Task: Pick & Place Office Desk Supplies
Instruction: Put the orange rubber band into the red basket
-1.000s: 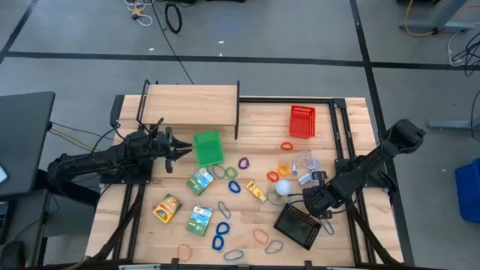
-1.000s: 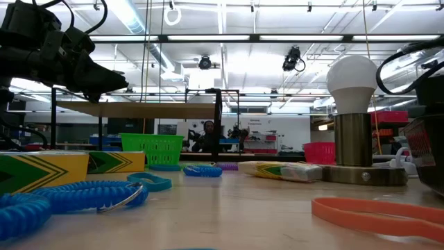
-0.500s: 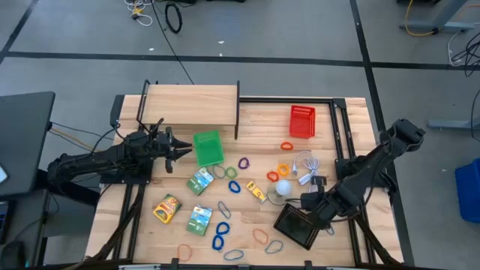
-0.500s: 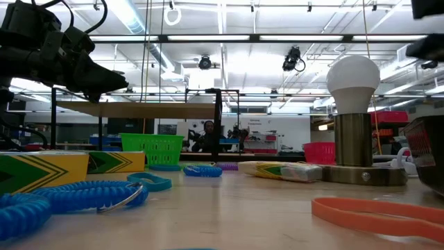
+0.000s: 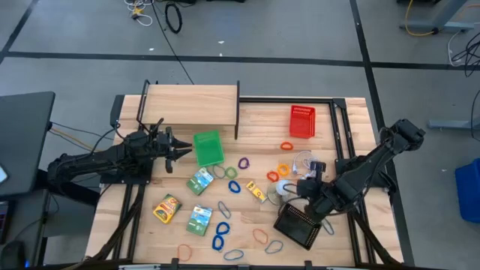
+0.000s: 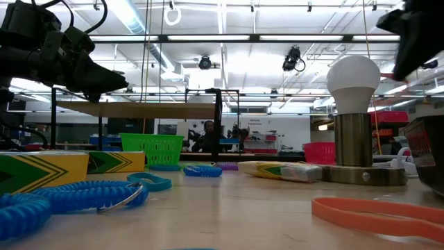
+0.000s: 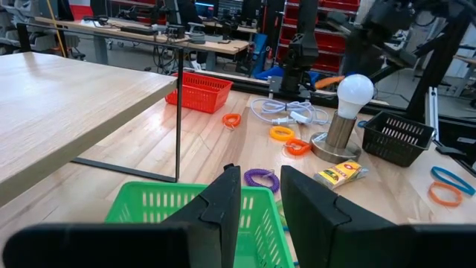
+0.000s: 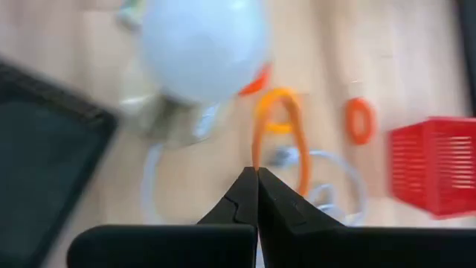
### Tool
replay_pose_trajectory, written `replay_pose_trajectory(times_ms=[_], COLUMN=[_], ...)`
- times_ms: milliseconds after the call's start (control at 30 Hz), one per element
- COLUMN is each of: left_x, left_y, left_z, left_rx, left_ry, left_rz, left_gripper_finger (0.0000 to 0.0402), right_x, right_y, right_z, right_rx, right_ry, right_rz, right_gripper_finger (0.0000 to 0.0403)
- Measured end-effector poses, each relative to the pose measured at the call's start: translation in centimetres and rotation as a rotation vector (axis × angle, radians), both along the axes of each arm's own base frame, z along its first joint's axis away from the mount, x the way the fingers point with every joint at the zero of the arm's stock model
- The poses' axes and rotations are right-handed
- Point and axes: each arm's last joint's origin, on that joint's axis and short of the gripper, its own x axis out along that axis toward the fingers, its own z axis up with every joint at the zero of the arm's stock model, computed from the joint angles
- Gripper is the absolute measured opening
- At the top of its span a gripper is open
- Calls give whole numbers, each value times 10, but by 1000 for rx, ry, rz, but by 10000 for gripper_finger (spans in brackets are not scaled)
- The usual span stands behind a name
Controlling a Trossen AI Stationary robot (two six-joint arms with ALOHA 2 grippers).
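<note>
Right gripper (image 5: 306, 186): you see it closed on an orange loop (image 8: 279, 134), by bulb (image 8: 204, 46) | left gripper (image 7: 259, 193): slightly parted, empty, over green basket (image 7: 160, 212)

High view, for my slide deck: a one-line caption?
Shut right gripper hovers beside white bulb lamp; left gripper waits by green mesh basket.

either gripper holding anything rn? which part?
Yes, the right one. Right gripper is shut on an orange loop, hovering by the white bulb. Left gripper has a bare gap between its fingers, above the green basket.
</note>
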Motion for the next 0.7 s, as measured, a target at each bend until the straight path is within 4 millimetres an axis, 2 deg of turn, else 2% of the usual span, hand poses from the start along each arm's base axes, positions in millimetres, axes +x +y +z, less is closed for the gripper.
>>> replay_pose_trajectory(times_ms=[333, 700], left_x=[0, 0], left_y=[0, 0], left_z=[0, 0], left_rx=[0, 3], left_ry=[0, 0], left_rz=[0, 0], left_gripper_finger=[104, 104], right_x=[18, 20], right_y=[-56, -138], right_z=[-2, -38], right_rx=[-220, -330], right_ry=[37, 170], right_rz=[-172, -419], right_gripper_finger=[0, 0])
